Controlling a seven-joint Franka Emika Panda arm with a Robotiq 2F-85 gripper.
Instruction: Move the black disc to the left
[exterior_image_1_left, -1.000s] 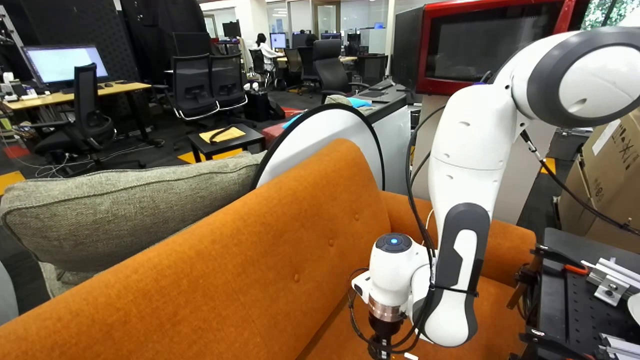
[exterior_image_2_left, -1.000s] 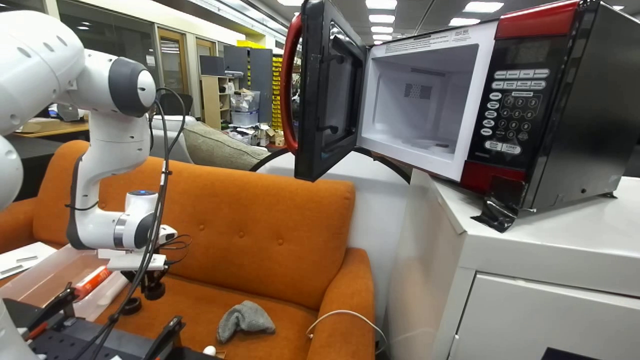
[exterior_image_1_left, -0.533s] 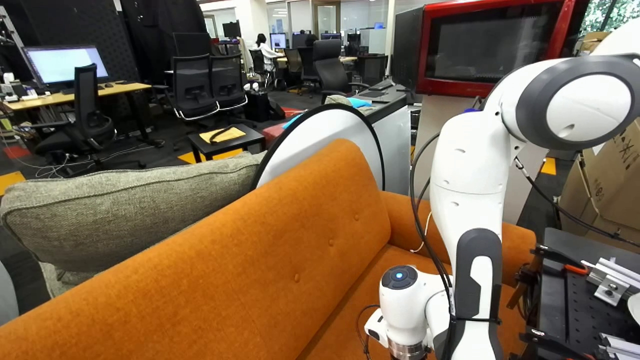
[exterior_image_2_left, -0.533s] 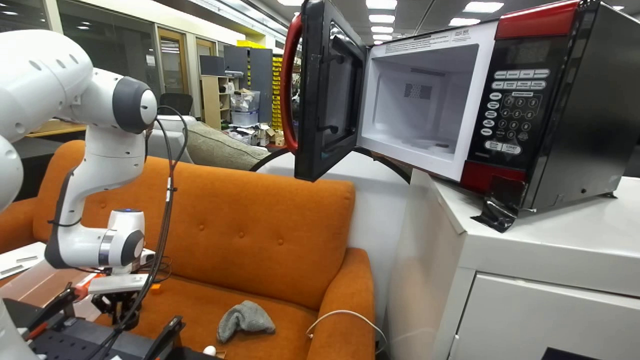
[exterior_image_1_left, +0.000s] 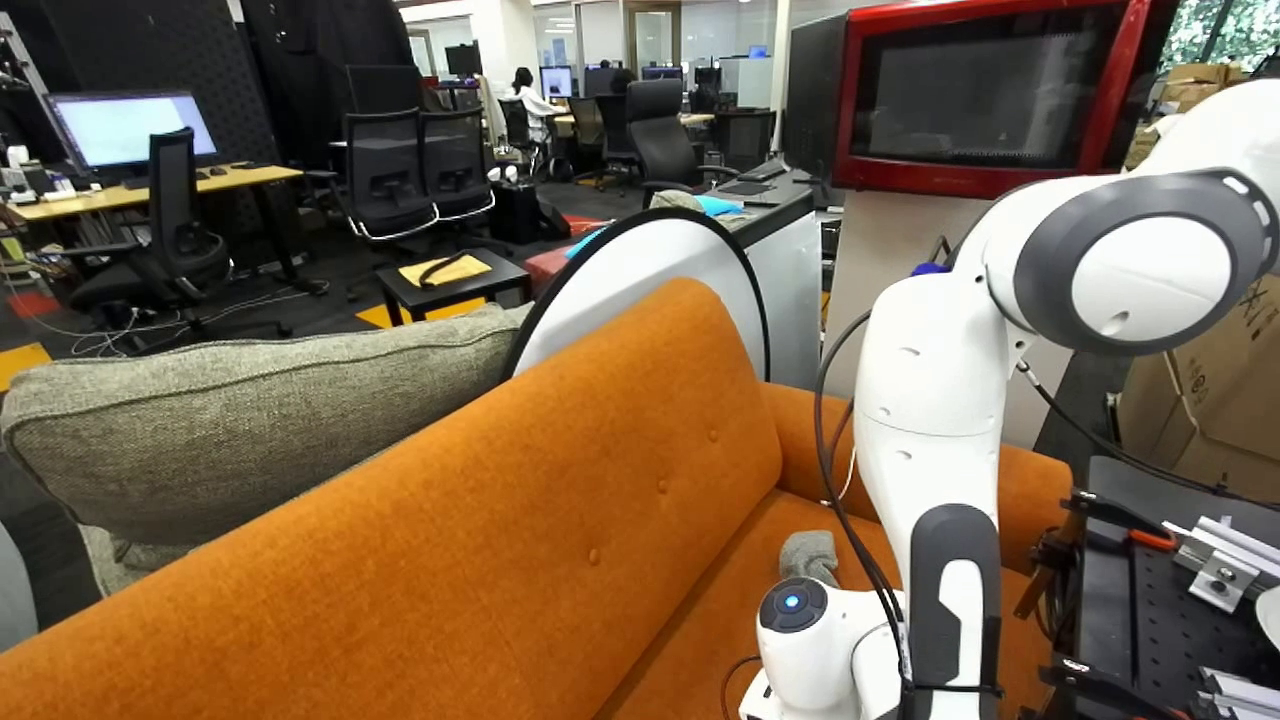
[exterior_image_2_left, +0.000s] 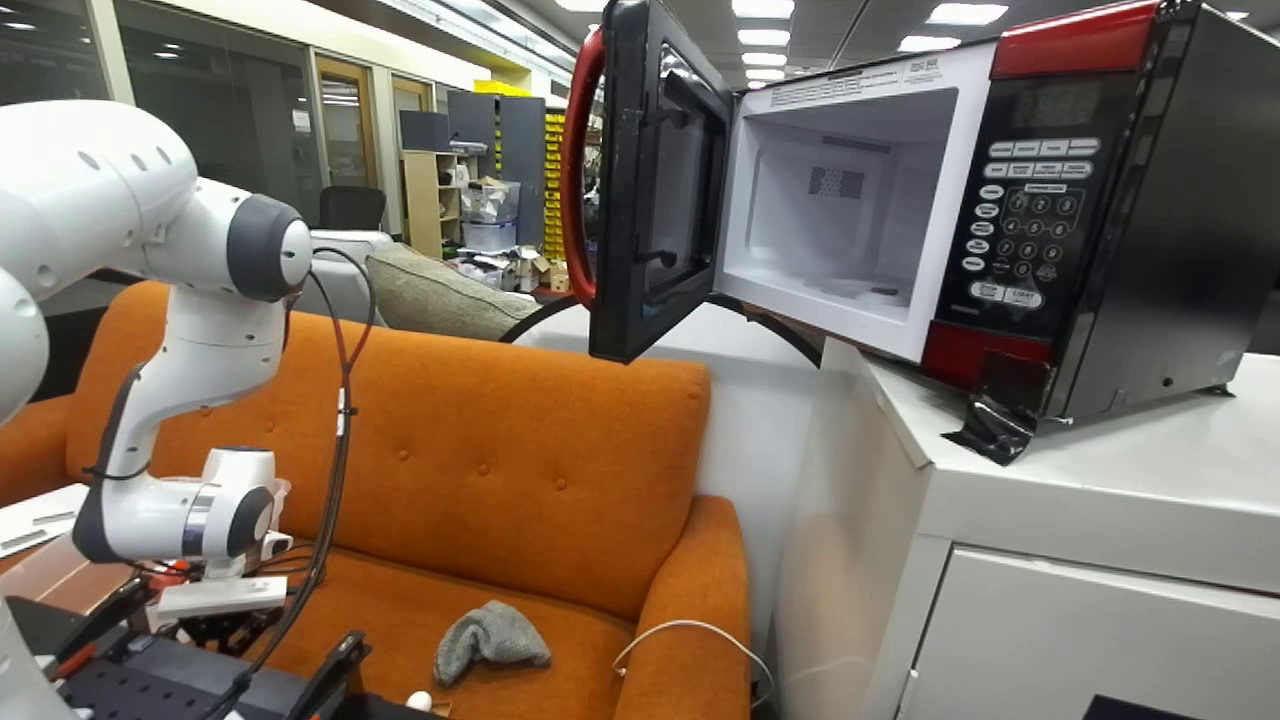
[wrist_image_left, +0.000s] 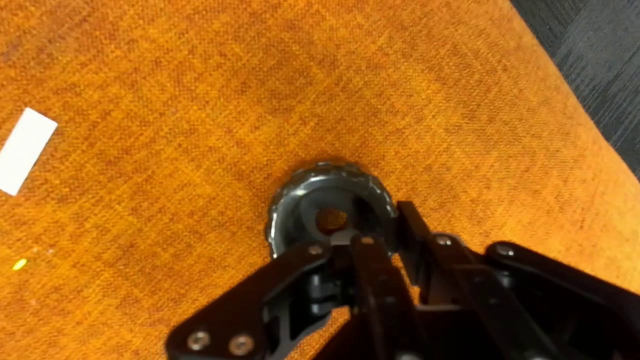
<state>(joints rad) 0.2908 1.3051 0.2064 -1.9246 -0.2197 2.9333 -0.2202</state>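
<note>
The black disc (wrist_image_left: 295, 215) shows in the wrist view, a shallow round dish with a ridged rim and a centre hole. It lies over the orange sofa seat; I cannot tell if it touches the fabric. My gripper (wrist_image_left: 382, 225) has its fingers close together astride the disc's right rim, one finger against the outside and one over the inside. It appears shut on the rim. In an exterior view the gripper (exterior_image_2_left: 215, 630) is low over the seat, with its tips and the disc hidden behind the table and clamps. The gripper is below the picture in the remaining exterior view.
A grey cloth (exterior_image_2_left: 490, 642) lies on the orange sofa (exterior_image_2_left: 480, 520). A black perforated table (exterior_image_2_left: 150, 690) with clamps (exterior_image_2_left: 335, 675) stands in front. A plastic bin (exterior_image_2_left: 60, 575) is beside the arm. A white strip (wrist_image_left: 27, 150) lies left of the disc.
The arm has lowered, and the gripper has gone down and left in an exterior view. Two black round things visible there earlier, at the gripper's tips and beside it, are now hidden.
</note>
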